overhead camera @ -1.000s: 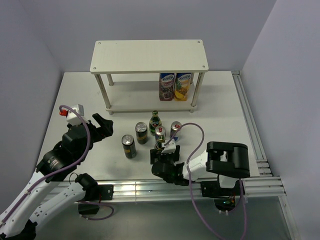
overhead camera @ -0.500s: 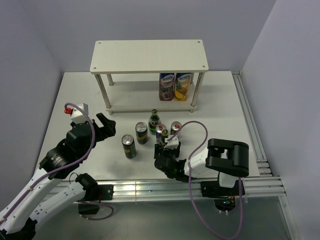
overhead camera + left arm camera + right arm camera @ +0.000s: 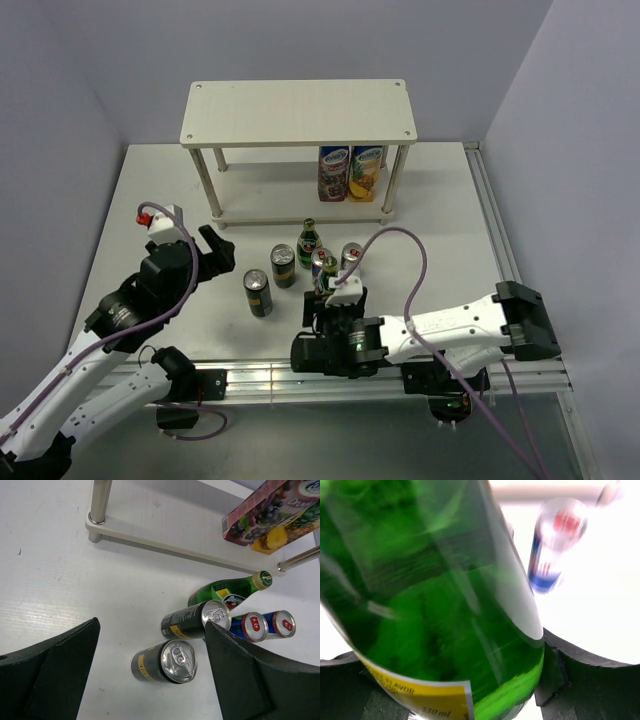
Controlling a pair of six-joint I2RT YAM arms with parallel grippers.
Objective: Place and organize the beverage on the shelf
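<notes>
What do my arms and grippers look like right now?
The left arm and right arm: white links, black joints. The left gripper and right gripper: black, wedge-shaped. A purple cable loops along each arm; a white camera block tops each wrist.

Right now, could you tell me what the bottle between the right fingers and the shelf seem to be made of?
The bottle looks like green glass: glossy, see-through. The shelf looks like matte wood-look board, perhaps laminate, on shiny metal-looking legs.

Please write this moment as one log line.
left gripper: open, empty | right gripper: gripping green bottle | shelf: two juice cartons
</notes>
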